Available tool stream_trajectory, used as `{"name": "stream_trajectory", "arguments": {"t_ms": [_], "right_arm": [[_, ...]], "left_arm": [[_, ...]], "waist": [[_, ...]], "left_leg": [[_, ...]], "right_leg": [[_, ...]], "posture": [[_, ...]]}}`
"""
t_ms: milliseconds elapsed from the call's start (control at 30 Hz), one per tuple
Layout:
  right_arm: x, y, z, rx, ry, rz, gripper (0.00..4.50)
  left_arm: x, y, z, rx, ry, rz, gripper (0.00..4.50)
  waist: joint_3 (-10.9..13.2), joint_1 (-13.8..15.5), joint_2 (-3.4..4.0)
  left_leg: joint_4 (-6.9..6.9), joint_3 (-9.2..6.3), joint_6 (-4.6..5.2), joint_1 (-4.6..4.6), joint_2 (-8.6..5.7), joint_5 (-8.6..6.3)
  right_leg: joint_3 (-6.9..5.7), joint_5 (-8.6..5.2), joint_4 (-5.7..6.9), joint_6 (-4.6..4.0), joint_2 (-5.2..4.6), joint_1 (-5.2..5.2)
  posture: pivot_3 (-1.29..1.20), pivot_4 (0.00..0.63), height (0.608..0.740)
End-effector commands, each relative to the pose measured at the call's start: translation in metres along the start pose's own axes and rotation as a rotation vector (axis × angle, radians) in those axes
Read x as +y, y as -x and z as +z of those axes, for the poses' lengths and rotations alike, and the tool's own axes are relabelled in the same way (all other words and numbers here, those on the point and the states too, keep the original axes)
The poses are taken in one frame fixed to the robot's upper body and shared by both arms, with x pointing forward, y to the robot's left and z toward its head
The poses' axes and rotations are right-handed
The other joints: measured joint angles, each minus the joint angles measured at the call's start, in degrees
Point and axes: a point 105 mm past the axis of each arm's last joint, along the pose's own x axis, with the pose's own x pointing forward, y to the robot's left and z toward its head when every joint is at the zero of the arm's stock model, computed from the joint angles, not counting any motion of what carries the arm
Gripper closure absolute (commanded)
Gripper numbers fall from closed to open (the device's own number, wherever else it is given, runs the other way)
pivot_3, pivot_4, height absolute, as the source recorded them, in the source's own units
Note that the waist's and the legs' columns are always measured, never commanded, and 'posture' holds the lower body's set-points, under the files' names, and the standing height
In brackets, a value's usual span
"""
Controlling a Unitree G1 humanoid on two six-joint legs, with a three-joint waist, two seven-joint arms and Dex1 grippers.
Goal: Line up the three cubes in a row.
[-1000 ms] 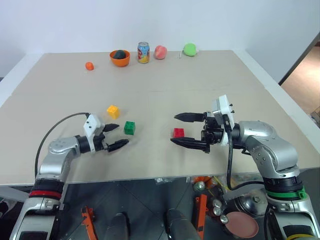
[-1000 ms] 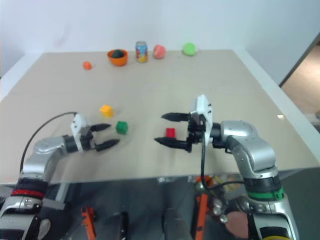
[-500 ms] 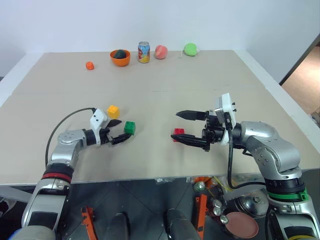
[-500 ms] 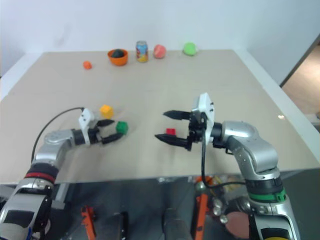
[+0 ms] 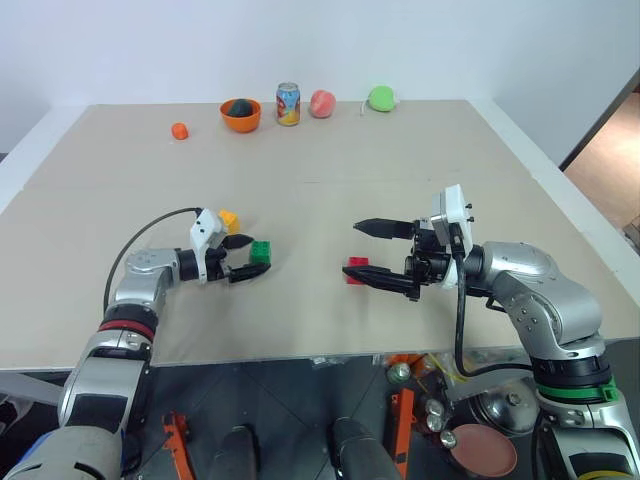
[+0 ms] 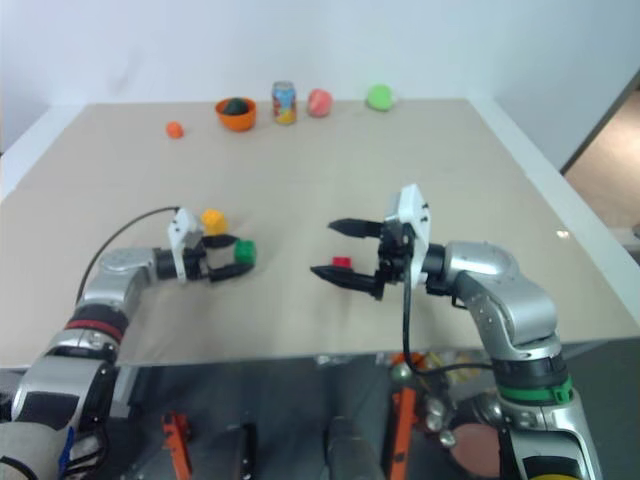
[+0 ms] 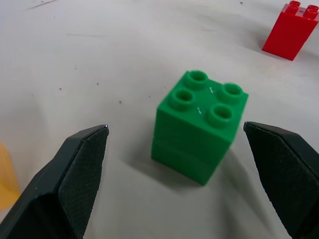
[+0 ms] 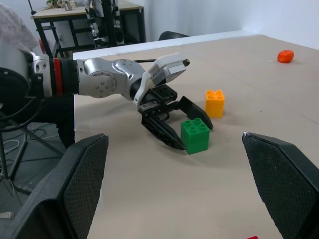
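on the counter (image 5: pixel 420 160), the left tool (image 5: pixel 248 257) has its 2 fingers spread apart on either side of the green cube (image 5: pixel 260 252), not clamped on it. the yellow cube (image 5: pixel 229 220) sits just behind it. the right tool (image 5: pixel 378 254) is also spread wide, the red cube (image 5: pixel 355 270) lying well below its lower finger. at the far edge, an orange bowl (image 5: pixel 240 115) holds a dark round thing (image 5: pixel 239 107), beside a can (image 5: pixel 288 104).
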Motion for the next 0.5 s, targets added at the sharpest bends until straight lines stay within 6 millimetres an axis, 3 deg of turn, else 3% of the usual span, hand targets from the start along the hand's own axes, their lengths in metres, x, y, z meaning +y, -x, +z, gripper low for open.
{"name": "stream_trajectory", "arguments": {"t_ms": [33, 67, 100, 367, 500], "right_arm": [[0.002, 0.004, 0.0112, -0.022, 0.056, -0.008, 0.04], [0.0017, 0.004, 0.0112, -0.023, 0.055, -0.01, 0.0], [0.0015, 0.0039, 0.0112, -0.023, 0.056, -0.011, 0.0], [-0.0004, 0.004, 0.0112, -0.02, 0.058, -0.016, 0.0], [-0.0011, 0.0033, 0.0105, -0.015, 0.062, -0.016, 0.0]], "left_arm": [[0.0036, 0.0005, 0.0103, -0.018, -0.037, -0.003, 0.0], [0.0037, 0.0005, 0.0102, -0.017, -0.036, -0.004, 0.5], [0.0038, 0.0004, 0.0102, -0.017, -0.034, -0.005, 0.55], [0.0042, 0.0006, 0.0097, -0.01, -0.035, -0.013, 3.22], [0.0032, 0.0008, 0.0095, -0.001, -0.051, -0.022, 3.22]], "waist": [[0.0, -0.01, 0.0], [0.0, 0.0, 0.0], [0.0, 0.0, 0.0], [0.0, 0.0, 0.0], [0.0, 0.0, 0.0]], "left_leg": [[0.0, 0.0, 0.0, 0.0, 0.0, 0.0], [-0.01, 0.0, 0.0, 0.0, 0.0, 0.0], [-0.01, 0.0, 0.0, 0.0, 0.0, 0.0], [-0.01, -0.02, 0.0, -0.01, 0.0, 0.0], [-0.01, -0.02, 0.0, 0.0, 0.0, 0.0]], "right_leg": [[0.0, 0.0, 0.0, 0.0, 0.0, 0.0], [0.0, 0.0, 0.0, 0.02, 0.0, 0.0], [0.0, 0.0, 0.01, 0.02, 0.0, -0.01], [0.0, -0.02, 0.02, 0.0, 0.0, -0.01], [-0.01, -0.02, 0.03, 0.0, 0.01, -0.01]], "posture": [[0.0, 0.15, 0.74], [0.0, 0.15, 0.74], [0.0, 0.15, 0.74], [0.0, 0.15, 0.74], [0.0, 0.15, 0.74]]}}
